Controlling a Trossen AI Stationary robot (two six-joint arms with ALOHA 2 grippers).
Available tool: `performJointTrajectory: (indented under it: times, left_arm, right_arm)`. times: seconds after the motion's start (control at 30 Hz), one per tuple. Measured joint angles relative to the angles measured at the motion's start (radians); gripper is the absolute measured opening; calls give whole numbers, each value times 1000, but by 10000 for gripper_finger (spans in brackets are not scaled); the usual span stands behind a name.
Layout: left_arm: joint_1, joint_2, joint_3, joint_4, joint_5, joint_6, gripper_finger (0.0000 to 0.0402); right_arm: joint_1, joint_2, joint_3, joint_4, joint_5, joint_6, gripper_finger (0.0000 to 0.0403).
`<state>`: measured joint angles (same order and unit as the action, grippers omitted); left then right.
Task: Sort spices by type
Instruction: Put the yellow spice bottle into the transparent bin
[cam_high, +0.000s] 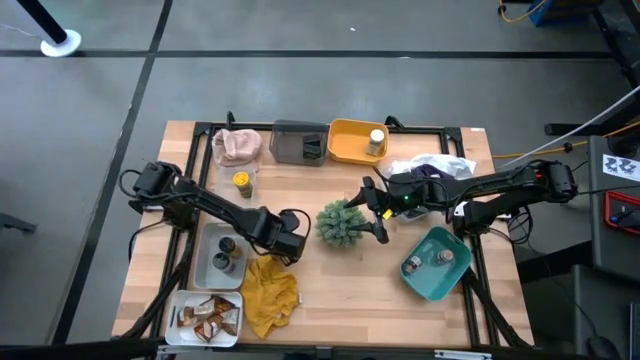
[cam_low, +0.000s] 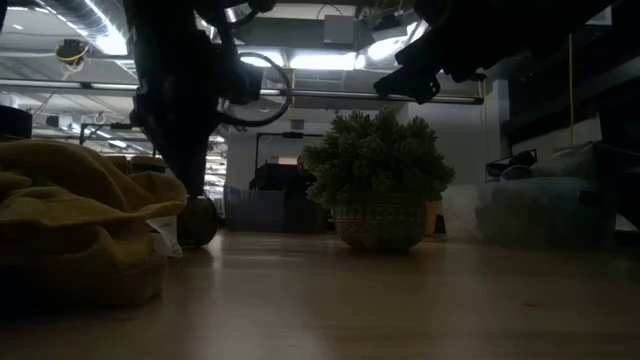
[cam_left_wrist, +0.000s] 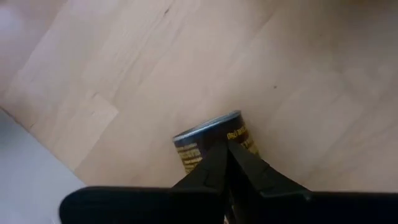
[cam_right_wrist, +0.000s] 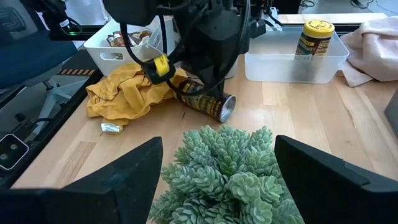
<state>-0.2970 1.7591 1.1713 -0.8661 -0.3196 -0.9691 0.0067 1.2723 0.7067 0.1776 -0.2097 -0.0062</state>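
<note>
Left end effector low beside plant (cam_high: 341, 223), right one higher

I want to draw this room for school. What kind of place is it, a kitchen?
Probably a robot lab or workshop, not a kitchen: two dark robot arms work over a wooden table, the floor is bare grey, and cables trail across it.

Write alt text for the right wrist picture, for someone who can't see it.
A dark robot gripper, the left gripper, is just above a brown spice jar lying on its side on a wooden table, beside a crumpled yellow cloth. A green spiky plant fills the foreground; behind, a yellow-lidded jar stands in a clear bin.
</note>
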Motion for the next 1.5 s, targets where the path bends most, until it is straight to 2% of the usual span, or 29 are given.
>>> performJointTrajectory:
  times: [0.43, 0.73, 0.9, 1.07, 1.17, 1.27, 1.5]
  left_arm:
    - [39, 10, -4, 3, -8, 6, 5]
    - [38, -25, -4, -77, 57, 88, 5]
    - [47, -44, 2, -91, 191, 183, 13]
    - [77, -45, 33, -102, 379, 220, 61]
    - [89, -45, 49, -106, 467, 286, 101]
    - [88, -45, 53, -120, 488, 410, 139]
    - [59, -45, 53, -171, 457, 888, 194]
  right_arm:
    - [0, -1, 0, 0, 0, 1, 239]
    - [0, -1, 0, -3, 0, 1, 225]
    - [0, -1, 0, -2, 0, 1, 225]
    - [0, -1, 0, -2, -1, 1, 225]
    - [0, -1, 0, -2, 0, 1, 225]
    - [0, -1, 0, -2, -2, 1, 225]
    - [0, -1, 0, -5, -3, 1, 225]
